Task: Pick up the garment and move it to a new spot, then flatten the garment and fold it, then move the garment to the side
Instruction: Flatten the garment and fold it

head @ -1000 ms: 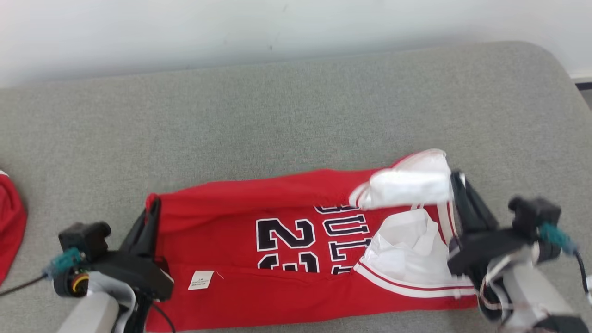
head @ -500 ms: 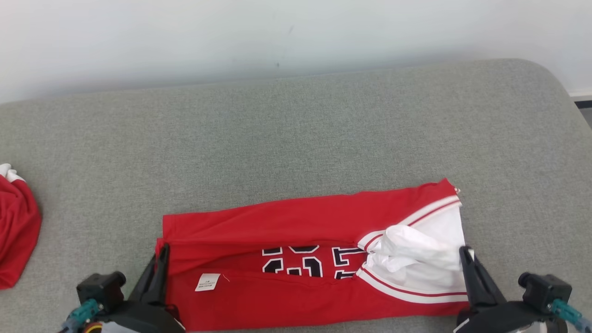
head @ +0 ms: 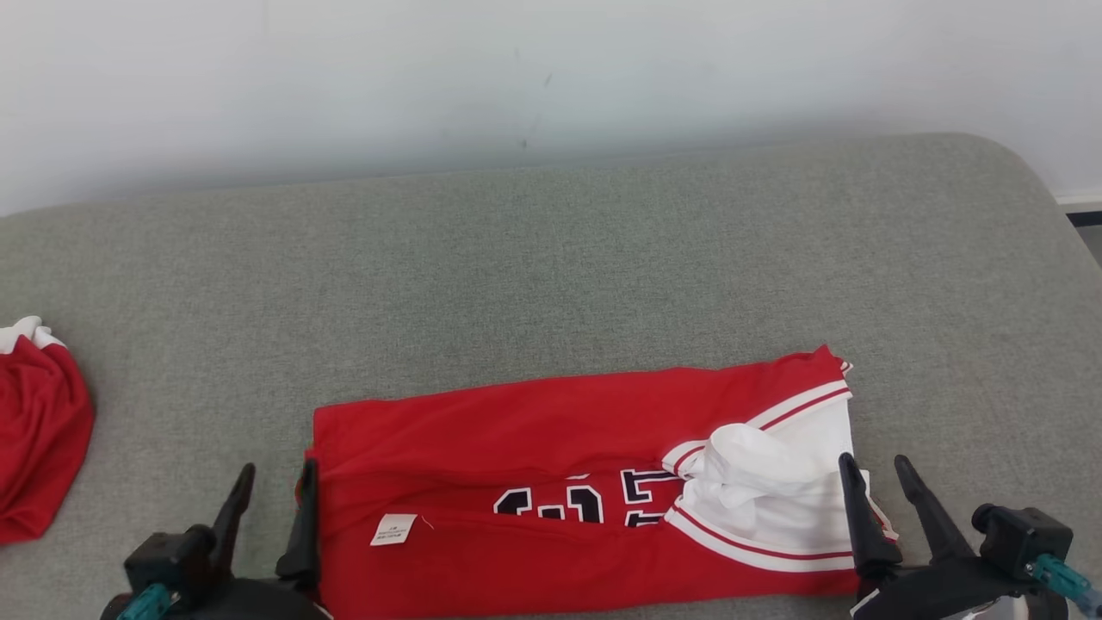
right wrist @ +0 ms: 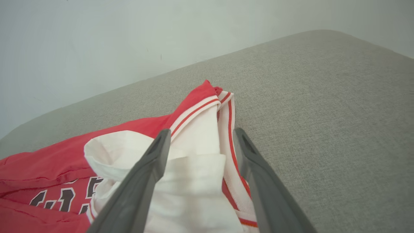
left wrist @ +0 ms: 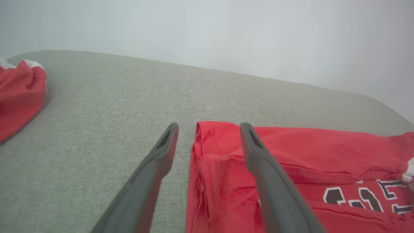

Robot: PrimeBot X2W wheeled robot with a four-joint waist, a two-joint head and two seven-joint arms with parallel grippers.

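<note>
Grey upholstered surface (head: pixel 551 258), plain white wall (head: pixel 551 69) behind, even light

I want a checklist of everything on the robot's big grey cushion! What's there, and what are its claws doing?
Surface: grey cushion, fabric-covered, flat.
Job's things: red jersey lies folded in a long band; its white end is rumpled.
Clutter: second red garment, bunched at far left.
Grippers: left gripper open, straddling the jersey's left edge; right gripper open at the white end.
Cables: teal plug beside right gripper.
Surroundings: white wall behind.
</note>
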